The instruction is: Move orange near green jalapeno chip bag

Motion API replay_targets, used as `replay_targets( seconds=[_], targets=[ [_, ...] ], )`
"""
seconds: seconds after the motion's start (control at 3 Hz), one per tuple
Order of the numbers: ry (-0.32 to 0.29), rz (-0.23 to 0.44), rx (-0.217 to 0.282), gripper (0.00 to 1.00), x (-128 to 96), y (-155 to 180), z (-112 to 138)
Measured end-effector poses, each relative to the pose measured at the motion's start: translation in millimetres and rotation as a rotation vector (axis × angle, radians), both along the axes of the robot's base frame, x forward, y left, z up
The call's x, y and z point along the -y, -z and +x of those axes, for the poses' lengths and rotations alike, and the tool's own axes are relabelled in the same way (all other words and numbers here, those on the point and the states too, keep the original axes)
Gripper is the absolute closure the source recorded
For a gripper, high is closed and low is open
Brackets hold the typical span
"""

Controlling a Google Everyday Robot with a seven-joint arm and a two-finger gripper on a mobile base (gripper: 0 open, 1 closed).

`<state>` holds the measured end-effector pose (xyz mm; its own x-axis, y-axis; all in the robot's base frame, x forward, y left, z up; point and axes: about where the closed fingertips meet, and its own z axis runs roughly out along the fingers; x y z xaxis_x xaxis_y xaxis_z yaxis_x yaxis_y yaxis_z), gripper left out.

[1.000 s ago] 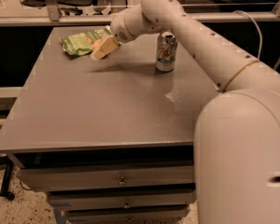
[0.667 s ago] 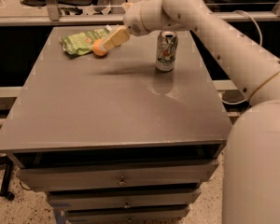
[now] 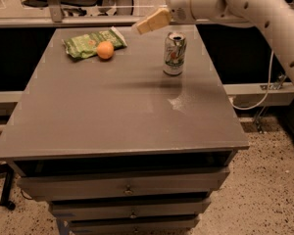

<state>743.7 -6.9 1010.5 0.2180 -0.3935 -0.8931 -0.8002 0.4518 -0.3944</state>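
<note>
The orange (image 3: pixel 105 50) is a small round fruit resting on the grey table top (image 3: pixel 117 106), toward the back, left of centre. It touches the near right edge of the green jalapeno chip bag (image 3: pixel 90 43), a flat crinkled light-green bag with a white end. My gripper (image 3: pixel 148 23) hangs in the air above the back of the table, to the right of the orange and well clear of it. It holds nothing.
A green-and-white soda can (image 3: pixel 174 53) stands upright at the back right of the table, just below and right of the gripper. The table has drawers (image 3: pixel 127 187) at the front. Chairs and a railing stand behind the table.
The gripper has left the orange beside the chip bag and has risen and moved back to the right, away from it. The orange now rests on the table.
</note>
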Motion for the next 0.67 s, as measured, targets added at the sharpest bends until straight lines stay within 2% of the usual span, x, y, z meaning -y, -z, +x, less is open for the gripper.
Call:
replay_targets(
  seconds=[0.33,0.67],
  targets=[
    [0.041,0.031,0.039,0.00,55.1,-15.5,-23.6],
    [0.062,0.037,0.048,0.00,75.0,-18.6,-28.9]
  ],
)
